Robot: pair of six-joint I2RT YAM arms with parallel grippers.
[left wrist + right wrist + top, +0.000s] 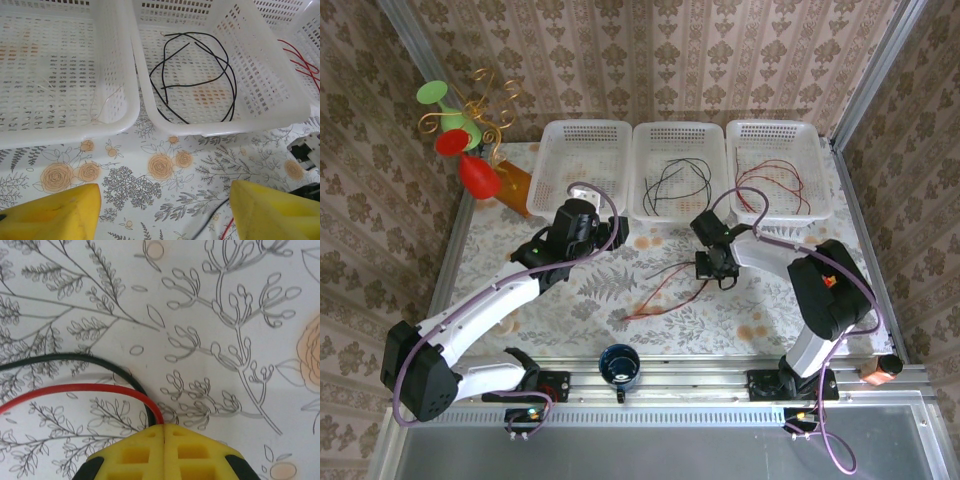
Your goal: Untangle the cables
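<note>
Pinching down close to the table [570, 300], my right gripper [164, 427] is squeezed all the way closed, and a red cable [85, 388] and a black cable [75, 358] both run in right at its tips, so I think I have both, though I am surer of the red one. My left gripper [165, 212] hangs wide apart with nothing in it, just in front of the 3 white baskets. I think the job is partly done: black cables [192, 84] lie in the middle basket [225, 127], red cables [775, 182] lie in the right basket [778, 128], and the left basket [65, 135] has what looks like 1 thin pale wire [107, 100], too faint to be sure. What is left is the small bunch of red and black cables [665, 290] on the table by my right gripper, mixed up and crossing each other. That crossing is the thing in the way, since pulling 1 may drag the other. A dark blue mug [619, 365] sits at the near edge, well apart, and red and green toy cups [460, 140] stand at the far left corner
</note>
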